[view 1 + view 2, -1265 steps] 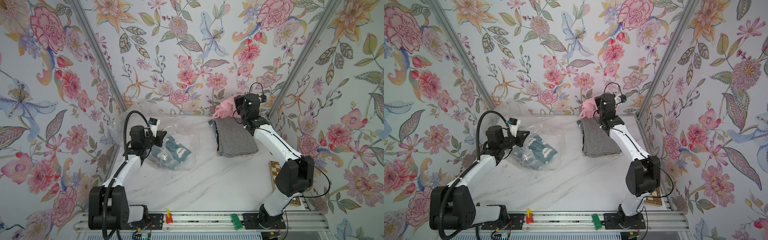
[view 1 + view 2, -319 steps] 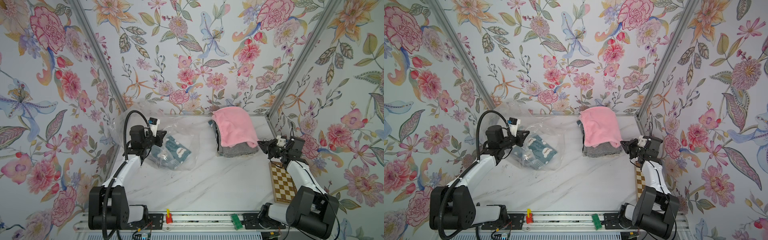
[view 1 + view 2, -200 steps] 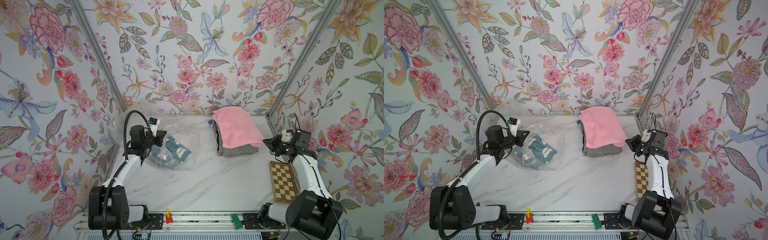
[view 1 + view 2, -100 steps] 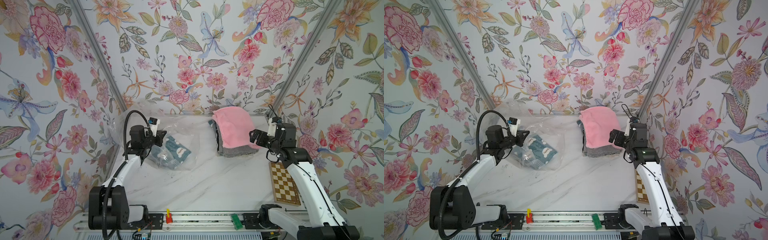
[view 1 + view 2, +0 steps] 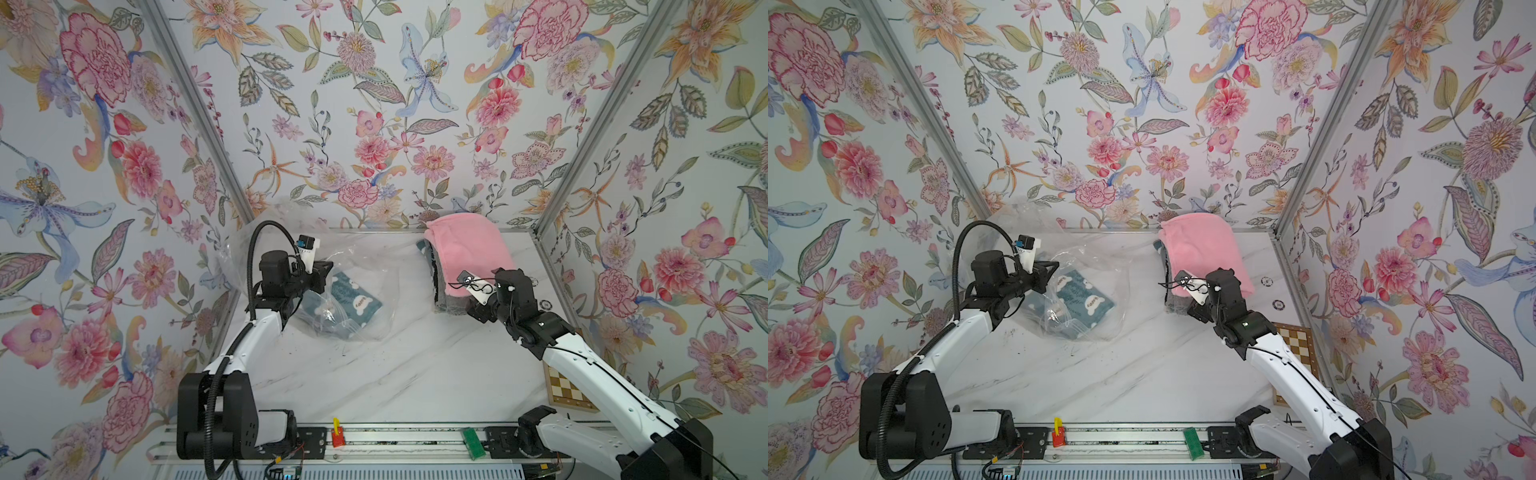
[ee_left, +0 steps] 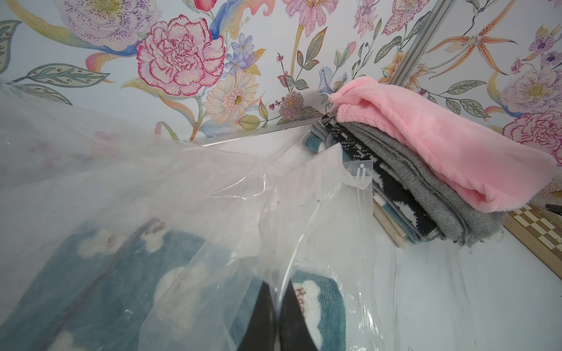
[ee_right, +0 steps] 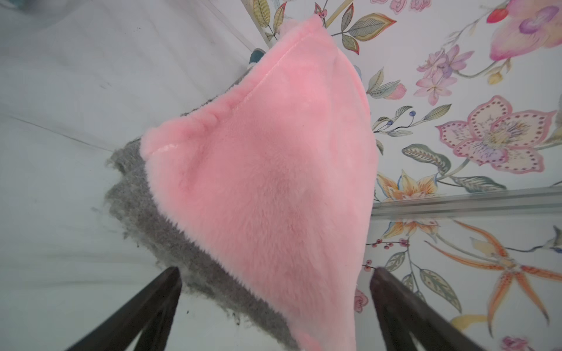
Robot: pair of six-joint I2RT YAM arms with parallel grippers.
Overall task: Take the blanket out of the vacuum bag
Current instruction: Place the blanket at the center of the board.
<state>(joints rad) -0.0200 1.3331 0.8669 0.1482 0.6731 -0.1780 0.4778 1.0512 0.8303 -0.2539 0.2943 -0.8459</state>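
Note:
The crinkly transparent vacuum bag point(image 5: 357, 266) point(image 5: 1088, 266) lies at the table's left, billowing up towards the back wall. Inside it is a folded teal blanket point(image 5: 359, 302) point(image 5: 1086, 300) with white clouds, also seen through the plastic in the left wrist view point(image 6: 100, 291). My left gripper point(image 6: 278, 293) point(image 5: 326, 272) is shut on a fold of the bag's plastic above the blanket. My right gripper point(image 7: 275, 270) stands open at the near end of a pink blanket point(image 5: 467, 249) point(image 7: 267, 170), its fingers astride that end without touching it.
The pink blanket tops a stack of folded blankets point(image 6: 410, 194), grey point(image 5: 1177, 306) just beneath, at the back right. A wooden chessboard point(image 5: 567, 390) point(image 5: 1296, 338) lies along the right edge, with two small chips point(image 5: 1266, 281) beside the wall. Floral walls close in three sides.
My right gripper has opened, let go of the pink blanket's corner and swung from the right wall to the stack's near end. The left arm and bag have not moved.

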